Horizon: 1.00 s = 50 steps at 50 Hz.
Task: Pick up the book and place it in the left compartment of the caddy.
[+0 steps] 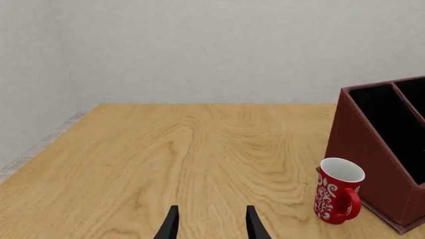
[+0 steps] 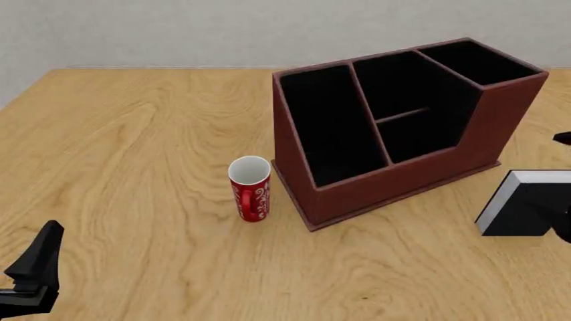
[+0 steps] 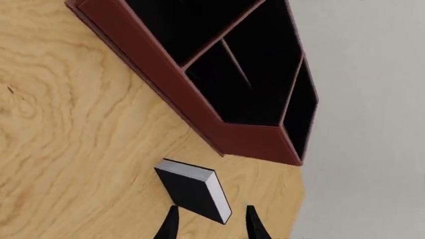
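Note:
The book [image 3: 192,189], black-covered with a white page edge, rests on the table just right of the caddy [image 3: 199,109] and shows at the right edge of the front view [image 2: 526,204]. My right gripper [image 3: 211,220] is open, and the book's near corner lies beyond its fingertips without either finger touching it. The reddish-brown caddy [image 2: 392,184] stands at centre right. Its left compartment [image 2: 330,127], long and black-lined, holds nothing. Low at the table's front left, my left gripper [image 1: 211,221] is open with nothing between its fingers.
A red-and-white mug [image 2: 250,188] stands upright just left of the caddy's front corner, also in the left wrist view [image 1: 337,191]. Bare wooden tabletop [image 2: 134,154] stretches to the left. A grey wall [image 1: 199,50] rises behind the far table edge.

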Motion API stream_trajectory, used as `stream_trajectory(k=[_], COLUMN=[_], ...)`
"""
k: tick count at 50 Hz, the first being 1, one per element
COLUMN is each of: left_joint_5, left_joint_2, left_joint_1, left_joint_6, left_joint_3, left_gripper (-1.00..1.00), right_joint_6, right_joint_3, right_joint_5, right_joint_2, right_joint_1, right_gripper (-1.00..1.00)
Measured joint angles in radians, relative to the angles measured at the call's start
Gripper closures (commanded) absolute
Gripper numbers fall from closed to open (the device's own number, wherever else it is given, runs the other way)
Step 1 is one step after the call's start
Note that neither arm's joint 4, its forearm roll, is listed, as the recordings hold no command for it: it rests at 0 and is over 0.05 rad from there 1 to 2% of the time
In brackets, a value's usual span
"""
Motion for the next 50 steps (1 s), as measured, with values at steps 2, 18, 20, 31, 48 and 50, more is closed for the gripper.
stream_trajectory(k=[2, 18, 20, 31, 48, 50], left_joint_5=[0.0, 0.0, 0.0, 0.0, 0.0, 0.0], left_joint_2=[0.0, 0.0, 0.0, 0.0, 0.0, 0.0], left_joint_1=[0.0, 0.0, 0.0, 0.0, 0.0, 0.0], left_joint_6=[0.0, 0.0, 0.0, 0.0, 0.0, 0.0], left_joint_3=[0.0, 0.0, 0.0, 0.0, 0.0, 0.0], left_gripper=[-1.0, -1.0, -1.0, -1.0, -1.0, -1.0], right_joint_6=[-0.017, -0.147, -0.163, -0.245, -0.336, -0.345], right_joint_3=[-0.007, -0.039, -0.042, -0.046, -0.021, -0.018], right_joint_5=[0.012, 0.086, 0.091, 0.112, 0.067, 0.056], right_joint_2=[0.009, 0.073, 0.082, 0.12, 0.191, 0.205], right_joint_1=[-0.005, -0.054, -0.062, -0.09, -0.112, -0.118], right_gripper=[-1.0, -1.0, -1.0, -1.0, -1.0, -1.0])
